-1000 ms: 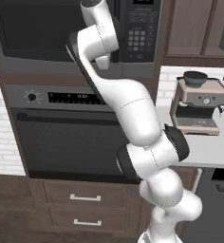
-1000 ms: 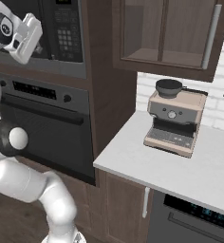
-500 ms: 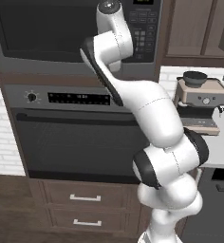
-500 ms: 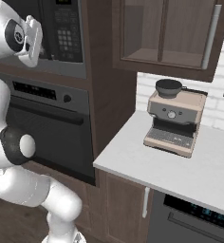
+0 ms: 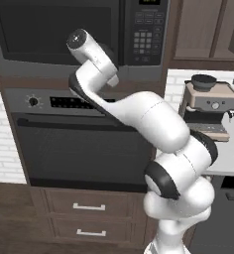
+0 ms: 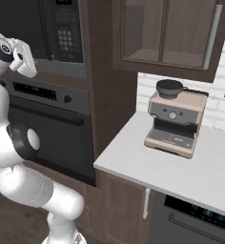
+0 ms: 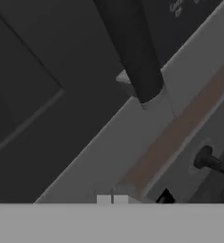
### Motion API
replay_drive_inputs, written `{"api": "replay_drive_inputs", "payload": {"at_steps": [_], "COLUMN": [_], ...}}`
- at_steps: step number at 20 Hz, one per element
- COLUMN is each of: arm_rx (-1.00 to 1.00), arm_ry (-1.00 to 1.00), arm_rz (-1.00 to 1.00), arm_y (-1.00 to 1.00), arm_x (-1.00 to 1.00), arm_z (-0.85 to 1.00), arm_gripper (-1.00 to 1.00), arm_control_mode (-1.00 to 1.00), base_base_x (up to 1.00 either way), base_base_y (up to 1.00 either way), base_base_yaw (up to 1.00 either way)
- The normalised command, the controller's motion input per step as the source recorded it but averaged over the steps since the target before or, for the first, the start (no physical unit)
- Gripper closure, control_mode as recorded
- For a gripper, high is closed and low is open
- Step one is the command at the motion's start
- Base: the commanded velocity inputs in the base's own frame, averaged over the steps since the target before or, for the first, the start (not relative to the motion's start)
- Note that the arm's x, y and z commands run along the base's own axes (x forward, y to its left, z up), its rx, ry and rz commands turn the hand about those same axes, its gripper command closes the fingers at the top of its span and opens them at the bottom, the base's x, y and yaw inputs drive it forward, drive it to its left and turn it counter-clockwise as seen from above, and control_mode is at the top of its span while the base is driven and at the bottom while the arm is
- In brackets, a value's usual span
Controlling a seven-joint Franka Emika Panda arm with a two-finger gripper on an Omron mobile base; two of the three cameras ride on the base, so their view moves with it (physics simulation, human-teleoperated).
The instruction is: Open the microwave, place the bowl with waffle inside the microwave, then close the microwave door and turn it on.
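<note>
claw (image 6: 29,66) dropped below microwave door (image 5: 54,30).

White arm (image 5: 139,114) before closed microwave door (image 5: 54,30)

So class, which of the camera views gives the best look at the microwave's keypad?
The left base view: the keypad faces the camera squarely beside the shut microwave door, with the button rows distinct. The right base view shows the keypad at a slant. In the hand view I cannot make out the buttons.
</note>
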Motion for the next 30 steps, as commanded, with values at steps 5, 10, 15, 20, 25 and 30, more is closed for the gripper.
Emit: {"api": "replay_drive_inputs", "payload": {"at_steps": [5, 10, 15, 20, 25, 30], "arm_rx": [-0.46, -0.17, -0.05, 0.02, 0.18, 0.31], "arm_ry": [-0.09, -0.24, -0.23, -0.17, -0.13, -0.05], "arm_rz": [0.19, 0.16, 0.13, 0.07, 0.03, 0.01], "arm_y": [0.95, 0.44, 0.05, -0.33, -0.76, -0.96], "arm_x": [-0.72, -1.0, -1.0, -1.0, -0.95, -0.58], "arm_z": [-0.34, 0.26, 0.41, 0.14, 0.05, 0.14], "arm_gripper": [1.0, 1.0, 1.0, 1.0, 1.0, 1.0], "arm_control_mode": [-1.0, -1.0, -1.0, -1.0, -1.0, -1.0], "base_base_x": [0.0, 0.0, 0.0, 0.0, 0.0, 0.0], "base_base_y": [0.0, 0.0, 0.0, 0.0, 0.0, 0.0], "base_base_yaw": [0.0, 0.0, 0.0, 0.0, 0.0, 0.0]}}
